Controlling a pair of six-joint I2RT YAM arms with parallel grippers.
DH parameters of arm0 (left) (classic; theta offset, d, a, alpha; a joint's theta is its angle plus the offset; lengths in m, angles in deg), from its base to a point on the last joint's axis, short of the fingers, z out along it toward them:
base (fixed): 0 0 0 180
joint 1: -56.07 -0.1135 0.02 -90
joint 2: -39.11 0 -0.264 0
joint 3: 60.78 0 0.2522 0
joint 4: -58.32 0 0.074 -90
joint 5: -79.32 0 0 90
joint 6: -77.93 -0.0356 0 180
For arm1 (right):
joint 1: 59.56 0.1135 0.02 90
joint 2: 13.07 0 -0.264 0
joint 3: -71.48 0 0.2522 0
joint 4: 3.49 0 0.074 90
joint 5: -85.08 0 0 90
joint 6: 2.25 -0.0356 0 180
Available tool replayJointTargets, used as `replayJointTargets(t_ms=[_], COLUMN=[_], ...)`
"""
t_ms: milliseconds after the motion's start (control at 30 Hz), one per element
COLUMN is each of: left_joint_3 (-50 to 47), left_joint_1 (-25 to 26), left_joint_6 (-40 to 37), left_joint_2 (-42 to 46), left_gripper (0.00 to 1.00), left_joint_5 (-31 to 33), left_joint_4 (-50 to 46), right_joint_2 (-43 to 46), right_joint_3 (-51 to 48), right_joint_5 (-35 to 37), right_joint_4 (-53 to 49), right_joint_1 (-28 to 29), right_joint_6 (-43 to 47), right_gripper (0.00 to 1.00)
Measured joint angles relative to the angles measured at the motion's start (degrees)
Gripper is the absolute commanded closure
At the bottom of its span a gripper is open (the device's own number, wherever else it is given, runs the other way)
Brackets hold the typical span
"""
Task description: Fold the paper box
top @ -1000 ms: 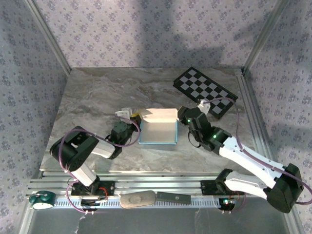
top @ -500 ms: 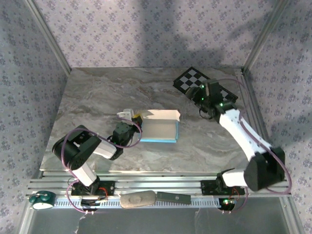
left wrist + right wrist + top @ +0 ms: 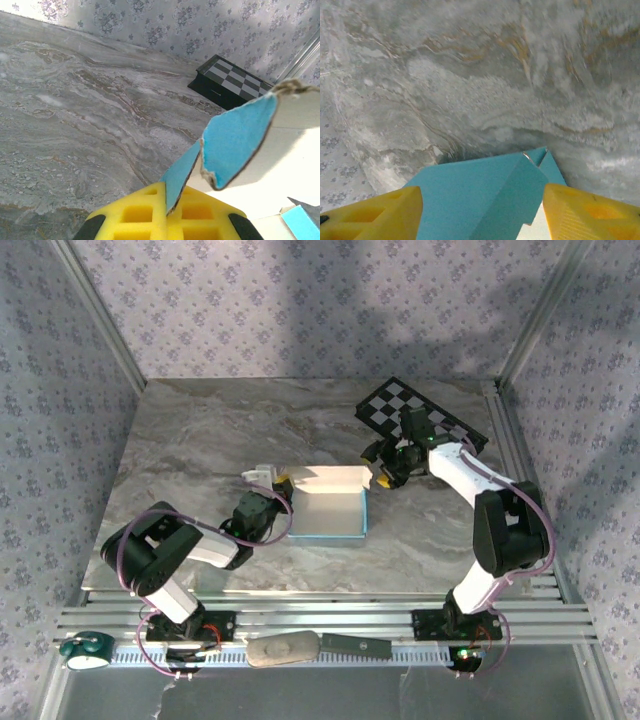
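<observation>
Toward the middle of the grey marbled desk, the white-and-turquoise thin card paper box lies w/ long axis parallel to the near edge. Left hand is pinched on its left flap; right hand, wide apart & empty, straddles the far-right corner.

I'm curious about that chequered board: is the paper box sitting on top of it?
No, the paper box lies on the marble table, well apart from the checkerboard near the far right corner.
</observation>
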Motion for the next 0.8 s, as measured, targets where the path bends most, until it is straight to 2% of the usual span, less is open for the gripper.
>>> replayJointTargets(t_ms=[267, 633, 800], left_joint_3=[0.02, 0.07, 0.33], left_joint_1=[1.03, 1.44, 1.99], left_joint_6=[-0.20, -0.66, -0.66], left_joint_2=[-0.02, -0.02, -0.04], left_gripper=[1.00, 1.00, 1.00], left_joint_5=[1.18, 1.75, 2.38], left_joint_4=[0.02, -0.07, -0.39], right_joint_2=[2.03, 3.67, 1.97], right_joint_3=[-4.94, -4.92, -4.94], right_joint_5=[-1.90, -1.03, -1.77], right_joint_4=[4.31, 4.70, 8.15], right_joint_1=[0.04, -2.80, -0.83], right_joint_6=[-6.69, -5.55, -7.89], right_gripper=[0.39, 0.39, 0.39])
